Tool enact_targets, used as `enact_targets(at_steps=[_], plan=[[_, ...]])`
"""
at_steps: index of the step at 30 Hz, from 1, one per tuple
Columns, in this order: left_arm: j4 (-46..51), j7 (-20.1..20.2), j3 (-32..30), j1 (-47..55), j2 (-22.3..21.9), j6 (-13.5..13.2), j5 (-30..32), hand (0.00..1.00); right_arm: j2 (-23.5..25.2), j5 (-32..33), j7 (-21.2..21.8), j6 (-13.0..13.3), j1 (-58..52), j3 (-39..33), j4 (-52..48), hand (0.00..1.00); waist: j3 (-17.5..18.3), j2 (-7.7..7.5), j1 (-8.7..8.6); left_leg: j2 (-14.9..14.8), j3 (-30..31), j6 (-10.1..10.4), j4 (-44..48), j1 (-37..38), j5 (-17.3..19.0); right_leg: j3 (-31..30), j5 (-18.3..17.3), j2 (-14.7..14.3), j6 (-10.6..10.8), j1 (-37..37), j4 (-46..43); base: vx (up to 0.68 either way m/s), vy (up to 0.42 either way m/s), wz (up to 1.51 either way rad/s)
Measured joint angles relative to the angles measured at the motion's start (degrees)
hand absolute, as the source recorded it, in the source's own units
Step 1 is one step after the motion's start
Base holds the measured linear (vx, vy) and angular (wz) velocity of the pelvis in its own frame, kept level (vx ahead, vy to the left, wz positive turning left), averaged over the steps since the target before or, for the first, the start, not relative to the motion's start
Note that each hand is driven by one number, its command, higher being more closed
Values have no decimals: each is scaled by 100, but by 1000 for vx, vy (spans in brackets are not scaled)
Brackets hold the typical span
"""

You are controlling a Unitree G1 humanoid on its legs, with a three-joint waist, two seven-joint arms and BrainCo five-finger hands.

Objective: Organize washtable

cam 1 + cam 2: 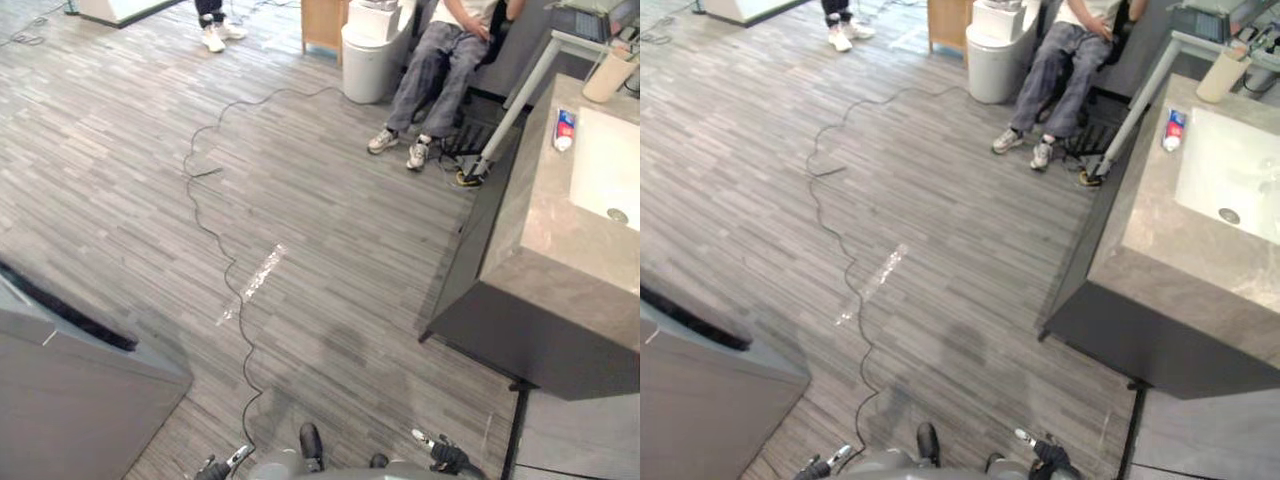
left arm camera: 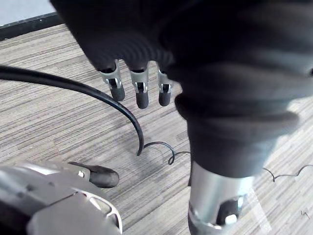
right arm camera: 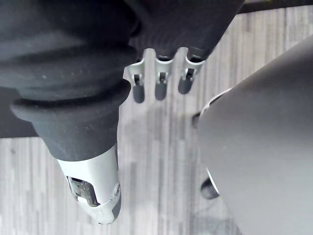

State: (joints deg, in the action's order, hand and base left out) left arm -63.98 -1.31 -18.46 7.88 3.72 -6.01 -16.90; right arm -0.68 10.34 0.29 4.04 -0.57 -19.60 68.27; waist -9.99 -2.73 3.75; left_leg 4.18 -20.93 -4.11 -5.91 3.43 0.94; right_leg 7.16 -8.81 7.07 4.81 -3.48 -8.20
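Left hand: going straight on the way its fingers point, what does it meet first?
Probably the floor: the left hand hangs with straight fingers aimed down at it, though depth is unclear.

bright, even light; faint shadows
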Motion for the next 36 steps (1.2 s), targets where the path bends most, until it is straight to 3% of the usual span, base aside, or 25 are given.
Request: enact_targets(at_steps=[1,3,5,7,9,11,12,14,15,17,18,19,21,22,23,24,25,28,29,30,31,32,34,36], plan=[[43,10,0,0,-15,16,73,0,-28,58,4,-2,2,-2,-9,0,-45,40,-3,-22,20,-1,0,63,81,6,-25,3,31,66,-290,82,13,4],[102,62,18,-26,-34,62,453,0,-82,105,9,-17,-1,-9,-174,0,-113,138,-16,-75,89,-116,3,239,222,-24,-57,40,12,635,-1837,89,36,14],[128,145,61,-41,39,71,782,0,-33,108,17,-10,-47,-5,-335,0,-184,130,-83,-3,287,-252,14,527,337,-196,-16,124,-161,1216,-3317,242,47,44],[130,150,82,-80,70,79,922,0,-30,107,46,-2,-46,2,-458,0,-182,82,-140,-48,451,-271,40,752,433,-244,-314,-67,-185,1642,-3893,293,47,53],[123,181,53,-125,62,97,961,0,-31,119,99,7,-41,-10,-515,0,-184,94,-133,-116,510,-171,45,825,533,-201,-441,-262,-232,2045,-3753,239,56,13],[105,246,82,-234,72,179,1090,0,-23,270,108,49,-21,-26,-667,0,-218,141,-166,-241,562,-49,46,904,720,91,-339,-626,-233,2611,-2637,315,43,7],[105,249,84,-263,82,189,1099,0,-14,287,107,59,-7,-33,-668,0,-236,122,-181,-247,581,21,46,947,772,157,-173,-705,-202,2686,-2164,402,29,23],[99,258,80,-291,204,204,1101,0,124,317,93,72,44,-131,-672,0,-324,-71,-358,-92,695,327,47,1247,1008,450,638,-719,-113,2715,-626,467,-1,43],[102,260,69,-291,201,207,1101,0,153,319,92,74,39,-220,-674,0,-319,-84,-365,-58,698,368,47,1346,1090,481,720,-725,-159,2751,-559,486,-31,45],[161,268,-256,-156,38,200,1172,0,189,300,97,54,-2,-474,-752,0,-240,20,-387,-134,686,786,82,1719,1409,460,972,-893,-799,2760,-640,619,-65,47],[178,275,-513,-100,-63,196,1199,0,240,304,104,50,-120,-494,-848,0,-138,-9,-386,-178,637,953,440,1729,1534,377,1400,-1016,-1176,2673,-661,790,-135,33],[181,258,-719,-104,-172,241,1203,0,216,305,110,41,-147,-496,-892,0,-71,85,-328,-408,554,1081,934,1602,1619,398,1473,-1155,-1188,2585,-702,816,-179,0],[226,274,-1110,45,-370,298,1185,0,201,260,108,58,-182,-469,-1023,0,-20,256,-298,-918,322,1049,2996,888,1604,330,1260,-1445,-1315,2225,-492,683,-143,-44],[367,271,-1283,114,-477,299,1111,0,197,224,97,62,-186,-448,-1134,0,-12,395,-241,-1390,393,787,4717,200,1383,137,1106,-1713,-1378,1947,-362,570,-60,-77],[428,269,-1323,93,-519,305,1021,0,200,183,93,66,-158,-368,-1131,0,-20,421,-127,-1664,385,810,5678,-186,1402,-10,1013,-1860,-1445,1751,-346,813,-53,-95],[551,251,-1312,40,-513,312,888,0,236,154,93,59,-134,-221,-1125,0,-63,343,-39,-1889,450,776,6463,-599,1428,-172,928,-1919,-1519,1423,-330,631,-30,-67],[592,245,-1300,-25,-513,308,793,0,266,127,88,56,-133,-207,-1120,0,-91,296,18,-1924,499,773,6639,-773,1430,-260,908,-1894,-1529,1241,-310,712,-17,-42],[871,204,-1010,-148,-443,168,215,0,368,86,-38,57,-98,65,-1049,0,-120,60,43,-1837,600,629,6344,-1528,1515,-723,789,-1540,-1490,382,-141,494,59,-28],[949,166,-825,-172,-378,108,70,0,381,78,-56,62,-74,180,-1033,0,-80,-48,49,-1623,682,629,5735,-1887,1514,-1001,547,-1329,-1370,233,-115,411,169,-60],[1012,126,-692,-188,-422,54,-9,0,390,73,-60,55,28,208,-955,0,-61,-49,75,-1425,900,675,4711,-2130,1490,-1314,323,-1198,-1117,144,-66,396,206,-80],[1006,115,-664,-195,-453,44,-43,0,382,74,-60,57,75,180,-882,0,-61,-38,111,-1369,1109,775,4070,-2167,1427,-1453,222,-1186,-1043,151,-70,355,281,-122],[947,92,-666,-225,-510,42,-93,0,393,71,-60,55,93,140,-818,0,-74,121,217,-1313,1607,1008,2998,-2227,1245,-1735,18,-1190,-969,104,-104,256,269,-108],[934,67,-759,-229,-592,36,-200,0,385,52,-71,54,59,158,-801,0,-79,175,296,-1280,2096,1221,2309,-2281,1029,-2126,-328,-1120,-850,58,-405,322,378,-121],[934,-6,-888,-199,-649,-18,-276,0,380,46,-102,66,-65,305,-807,0,15,54,346,-1095,2148,1229,2566,-2227,683,-2583,-831,-944,-685,104,-755,362,479,-120]])
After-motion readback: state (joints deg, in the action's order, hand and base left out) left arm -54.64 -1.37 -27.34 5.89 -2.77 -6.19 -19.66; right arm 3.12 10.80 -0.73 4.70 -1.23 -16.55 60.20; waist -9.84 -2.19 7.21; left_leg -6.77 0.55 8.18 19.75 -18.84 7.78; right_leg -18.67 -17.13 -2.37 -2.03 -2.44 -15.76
